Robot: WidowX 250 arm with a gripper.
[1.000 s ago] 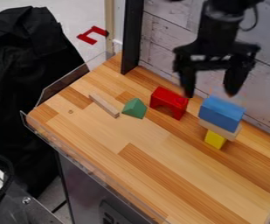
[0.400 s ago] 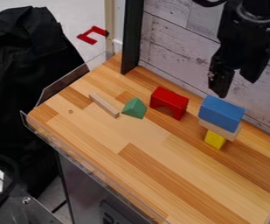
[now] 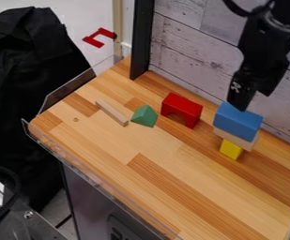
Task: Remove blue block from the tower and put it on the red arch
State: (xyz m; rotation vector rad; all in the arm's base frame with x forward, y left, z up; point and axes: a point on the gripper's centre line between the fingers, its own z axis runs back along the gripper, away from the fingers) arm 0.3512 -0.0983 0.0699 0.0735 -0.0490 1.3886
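Camera view, upper right. My pincer (image 3: 254,99) hangs over the tower, fingers pointing down and parted, nothing between them; how wide the gap is I can't judge from this angle. One fingertip overlaps the upper edge of the blue block (image 3: 237,121) in the view; contact uncertain.

Tower: blue block on top, lying across a flat natural-wood block (image 3: 235,138), which sits on a yellow block (image 3: 231,149) standing on the tabletop (image 3: 172,176).

Red arch (image 3: 182,107): upright, opening down, near the tower on its left in the view, top bare. Just beside it, farther left, a green triangular block (image 3: 144,116); beyond that a thin wooden stick (image 3: 112,113) lying flat. A whitewashed plank wall (image 3: 187,44) rises behind the tabletop.
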